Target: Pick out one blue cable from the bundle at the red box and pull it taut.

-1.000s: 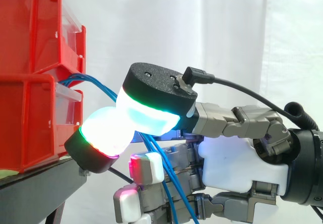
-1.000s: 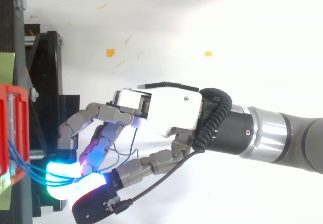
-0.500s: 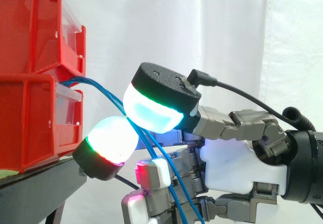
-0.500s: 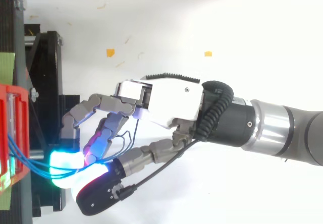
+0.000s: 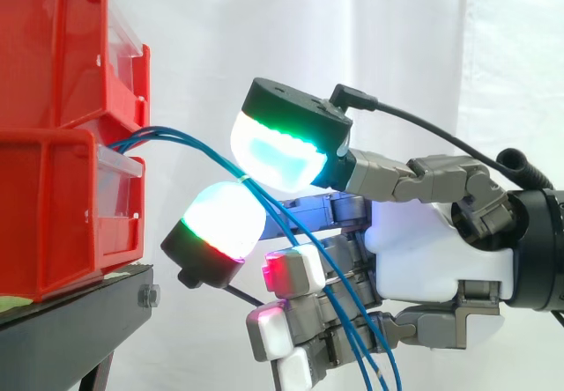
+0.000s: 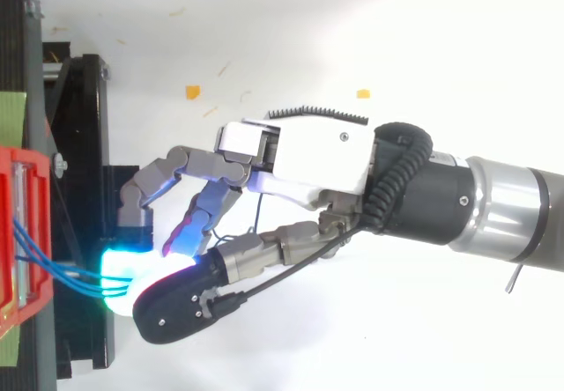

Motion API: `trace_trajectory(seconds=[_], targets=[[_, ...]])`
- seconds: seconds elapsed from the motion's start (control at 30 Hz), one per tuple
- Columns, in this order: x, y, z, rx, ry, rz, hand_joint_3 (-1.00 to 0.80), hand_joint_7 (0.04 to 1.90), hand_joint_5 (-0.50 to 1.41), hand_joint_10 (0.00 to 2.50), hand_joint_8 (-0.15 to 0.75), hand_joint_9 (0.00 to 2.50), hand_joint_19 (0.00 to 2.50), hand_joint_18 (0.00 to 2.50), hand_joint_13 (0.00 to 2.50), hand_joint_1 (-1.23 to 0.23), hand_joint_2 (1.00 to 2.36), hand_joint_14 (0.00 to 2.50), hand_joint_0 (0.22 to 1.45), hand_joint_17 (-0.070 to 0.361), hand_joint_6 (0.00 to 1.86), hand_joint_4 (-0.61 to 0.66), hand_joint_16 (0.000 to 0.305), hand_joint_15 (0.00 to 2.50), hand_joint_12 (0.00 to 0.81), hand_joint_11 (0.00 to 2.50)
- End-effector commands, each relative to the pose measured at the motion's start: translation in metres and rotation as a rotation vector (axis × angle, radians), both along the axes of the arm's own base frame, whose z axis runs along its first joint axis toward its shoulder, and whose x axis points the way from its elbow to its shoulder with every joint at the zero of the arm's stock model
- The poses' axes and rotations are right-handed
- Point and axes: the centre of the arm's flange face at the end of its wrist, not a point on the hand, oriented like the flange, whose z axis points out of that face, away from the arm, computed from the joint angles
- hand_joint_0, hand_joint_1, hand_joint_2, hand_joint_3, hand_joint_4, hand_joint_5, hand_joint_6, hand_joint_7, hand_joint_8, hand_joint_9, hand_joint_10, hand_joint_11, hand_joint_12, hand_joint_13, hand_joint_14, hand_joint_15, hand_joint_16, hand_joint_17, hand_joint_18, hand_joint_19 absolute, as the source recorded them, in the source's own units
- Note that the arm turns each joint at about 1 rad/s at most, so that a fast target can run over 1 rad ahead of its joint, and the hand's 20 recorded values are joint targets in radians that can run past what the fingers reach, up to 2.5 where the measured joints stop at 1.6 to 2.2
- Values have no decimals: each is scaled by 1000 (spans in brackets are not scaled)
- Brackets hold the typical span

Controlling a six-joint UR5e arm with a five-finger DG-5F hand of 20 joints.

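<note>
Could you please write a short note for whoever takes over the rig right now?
Hand: the robot hand is partly open, its glowing pads parted around the blue cables just off the red box.
Things: the cables leave the box front, arc over to the pads, then hang down past the palm. The box sits on the black stand.
Done: the bundle lies between the pads; no cable is grasped yet.
Left: the cables curve and are not yet taut. Grip one cable and draw away from the box, probably.

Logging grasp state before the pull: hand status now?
Hand: partly open, blue cables loose between its glowing pads.
</note>
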Motion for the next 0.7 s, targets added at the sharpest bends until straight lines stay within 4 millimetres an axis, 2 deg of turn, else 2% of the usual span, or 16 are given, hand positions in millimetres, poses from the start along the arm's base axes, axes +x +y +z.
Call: trace_trajectory(seconds=[0.0,0.27,0.37,0.5,0.57,0.67], targets=[[-1,0,3,-1,5,0,-329,914,-82,33,296,1241,683,866,1060,-699,1014,27,587,116,888,128,52,671,373,885],[-2,-2,7,-1,4,-5,-276,895,-93,34,300,1212,685,867,1054,-804,1019,27,607,116,901,104,51,681,372,892],[-3,-2,6,-2,11,-5,-240,909,-92,35,300,1217,682,875,1058,-836,1019,27,630,115,918,65,51,674,370,897],[-3,-3,5,-2,13,-6,-183,952,-87,35,303,1227,671,891,1064,-917,1022,26,695,113,945,-54,50,679,367,907],[-3,-3,6,-2,11,-6,-189,1013,-89,35,298,1231,672,900,1068,-923,1022,27,712,112,946,-70,50,673,363,908],[-3,-3,5,-3,14,-6,-257,1012,-93,35,290,1234,680,908,1077,-926,1019,28,744,110,953,-82,49,685,361,904]])
